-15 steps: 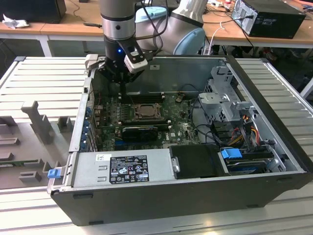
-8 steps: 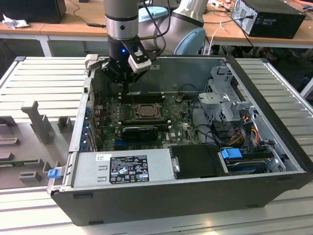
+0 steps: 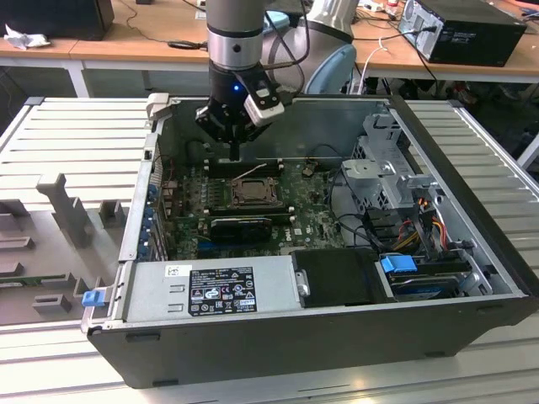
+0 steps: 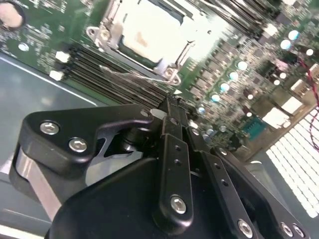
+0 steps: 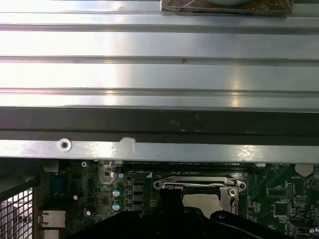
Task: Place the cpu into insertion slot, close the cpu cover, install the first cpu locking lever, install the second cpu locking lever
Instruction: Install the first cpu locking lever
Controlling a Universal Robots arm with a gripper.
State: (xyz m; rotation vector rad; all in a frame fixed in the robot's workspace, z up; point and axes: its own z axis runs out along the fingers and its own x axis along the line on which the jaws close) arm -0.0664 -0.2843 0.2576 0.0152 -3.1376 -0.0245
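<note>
Status: the cpu [image 4: 149, 32] is seen seated in the insertion slot [image 3: 253, 204] on the green motherboard [image 4: 35, 42], pale face up, so placement is judged done. The cpu cover [image 4: 110, 31] appears to lie flat around the chip as a silvery frame, so closure is judged done or nearly so. A thin wire locking lever [image 4: 130, 74] is noted along the slot's edge nearest the gripper [image 4: 172, 102]. It looks loose rather than hooked, though this cannot be confirmed. The second lever cannot be made out with confidence. Both lever steps are therefore logged as outstanding.

Jaws: drawn together, tips meeting or all but meeting, with nothing seen held between them. In the exterior view the gripper is held inside the open computer case [image 3: 253, 337]. Its tips are over the memory slots [image 4: 94, 69], just beside the slot's corner and near the lever's end. Contact with the lever cannot be determined.
</note>
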